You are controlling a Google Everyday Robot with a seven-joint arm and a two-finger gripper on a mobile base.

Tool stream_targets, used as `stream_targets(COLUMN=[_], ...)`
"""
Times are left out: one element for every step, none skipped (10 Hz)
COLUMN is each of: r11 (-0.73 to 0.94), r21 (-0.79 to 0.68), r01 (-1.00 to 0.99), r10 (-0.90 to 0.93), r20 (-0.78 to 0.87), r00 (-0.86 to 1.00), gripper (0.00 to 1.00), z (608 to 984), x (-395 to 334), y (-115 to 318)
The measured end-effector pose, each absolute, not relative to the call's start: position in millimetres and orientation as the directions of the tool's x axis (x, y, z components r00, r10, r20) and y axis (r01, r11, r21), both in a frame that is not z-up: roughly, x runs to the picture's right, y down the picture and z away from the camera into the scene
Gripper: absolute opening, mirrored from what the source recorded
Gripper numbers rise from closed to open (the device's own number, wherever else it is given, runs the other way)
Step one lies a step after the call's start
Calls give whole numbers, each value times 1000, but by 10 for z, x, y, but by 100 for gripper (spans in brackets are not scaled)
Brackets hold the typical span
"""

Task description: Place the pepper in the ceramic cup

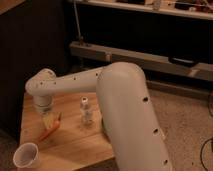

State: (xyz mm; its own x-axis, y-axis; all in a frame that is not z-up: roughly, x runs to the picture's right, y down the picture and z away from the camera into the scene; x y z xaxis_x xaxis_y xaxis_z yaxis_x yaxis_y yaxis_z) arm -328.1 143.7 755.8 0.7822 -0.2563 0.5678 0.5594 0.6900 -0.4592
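The pepper (49, 132) is a slender orange-red chili lying on the wooden table (75, 145), left of centre, pointing down-left. My gripper (50, 120) hangs from the white arm right over the pepper's upper end, well above the tabletop. The ceramic cup (27, 156) is a small white round cup standing upright at the table's front left corner, a short way down-left of the pepper. Its inside looks empty.
A small white shaker bottle (86, 111) stands on the table right of the gripper. My thick white arm (125, 110) covers the table's right side. A dark shelf unit (150, 55) runs behind, and speckled floor (190, 125) lies to the right.
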Motion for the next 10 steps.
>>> stream_targets(r11=[690,690,691,700,721,743,762,747,728,695], r21=[-459,-459,-455,-430,-358,-281,-186,-120,-103,-126], r01=[559,560,562,571,593,607,620,654,678,708], r10=[-256,-257,-261,-273,-308,-344,-391,-446,-475,-494], r20=[568,568,568,578,601,618,631,640,638,632], r00=[782,782,781,769,738,707,670,626,607,597], gripper=[80,80,80,80,80,80,80,80,80,80], z=[7557,7557,7552,7541,7510,7501,7490,7477,7486,7490], x=[-3280,-3283,-3285,-3274,-3245,-3211,-3157,-3130,-3129,-3168], y=[1435,1439,1430,1419,1384,1361,1323,1299,1275,1227])
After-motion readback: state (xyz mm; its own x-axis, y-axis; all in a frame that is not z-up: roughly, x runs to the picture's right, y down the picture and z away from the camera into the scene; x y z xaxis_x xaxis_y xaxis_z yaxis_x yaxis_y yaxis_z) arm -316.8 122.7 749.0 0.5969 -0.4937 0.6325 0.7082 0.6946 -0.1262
